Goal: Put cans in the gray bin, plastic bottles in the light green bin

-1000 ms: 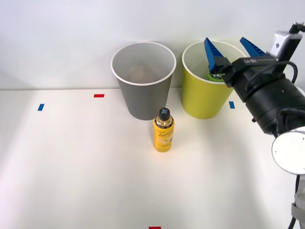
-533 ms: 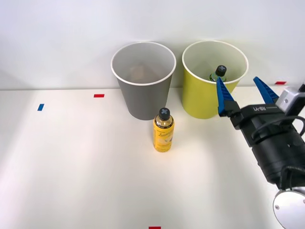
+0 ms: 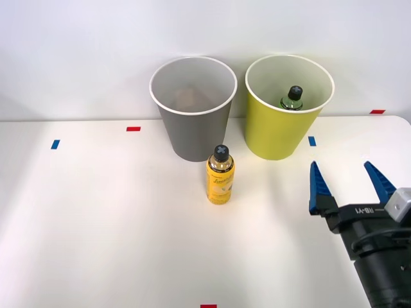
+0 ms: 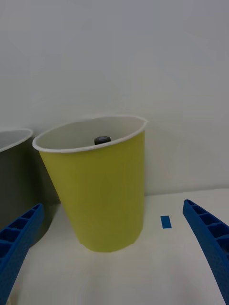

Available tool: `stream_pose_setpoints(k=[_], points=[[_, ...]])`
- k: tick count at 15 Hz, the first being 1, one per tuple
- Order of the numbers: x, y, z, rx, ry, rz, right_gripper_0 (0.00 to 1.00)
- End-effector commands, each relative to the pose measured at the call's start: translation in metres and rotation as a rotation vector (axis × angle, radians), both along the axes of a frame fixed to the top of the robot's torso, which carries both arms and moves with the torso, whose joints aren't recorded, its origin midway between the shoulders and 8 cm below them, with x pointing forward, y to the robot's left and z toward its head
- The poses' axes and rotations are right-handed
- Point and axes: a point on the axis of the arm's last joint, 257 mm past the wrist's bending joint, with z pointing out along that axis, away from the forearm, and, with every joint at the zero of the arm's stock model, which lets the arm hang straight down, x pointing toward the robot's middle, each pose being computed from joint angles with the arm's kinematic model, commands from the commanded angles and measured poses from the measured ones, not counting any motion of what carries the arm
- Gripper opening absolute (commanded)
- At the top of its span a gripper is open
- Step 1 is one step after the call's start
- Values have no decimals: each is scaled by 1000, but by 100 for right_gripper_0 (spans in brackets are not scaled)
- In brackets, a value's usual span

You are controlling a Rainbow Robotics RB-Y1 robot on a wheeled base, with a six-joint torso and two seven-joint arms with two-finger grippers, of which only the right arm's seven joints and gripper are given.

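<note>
Pulled back from the light green bin point(image 3: 289, 108), where the green bottle point(image 3: 293, 98) already stood inside ahead of it, the right gripper point(image 3: 347, 183) was wide open and empty, so next it likely needed the yellow bottle point(image 3: 220, 175) off to its left for the light green bin.

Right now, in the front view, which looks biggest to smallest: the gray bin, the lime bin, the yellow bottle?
1. The gray bin and the light green bin look alike in size; no ranking between them.
2. The yellow bottle, clearly smallest.
</note>
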Motion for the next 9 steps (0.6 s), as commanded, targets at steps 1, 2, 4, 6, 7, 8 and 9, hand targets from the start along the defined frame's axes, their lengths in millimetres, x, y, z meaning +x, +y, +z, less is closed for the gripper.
stream_pose_setpoints(k=[1,2,4,6,7,8,9], points=[[-18,-6,-23,-53,50,-27,100],[-23,-9,-29,-67,64,-37,100],[-30,-13,-39,-99,90,-50,100],[-33,-24,-56,-131,95,-87,100],[-31,-30,-65,-150,72,-113,100],[-28,-33,-71,-165,51,-131,100],[-25,-37,-78,-193,33,-148,100]])
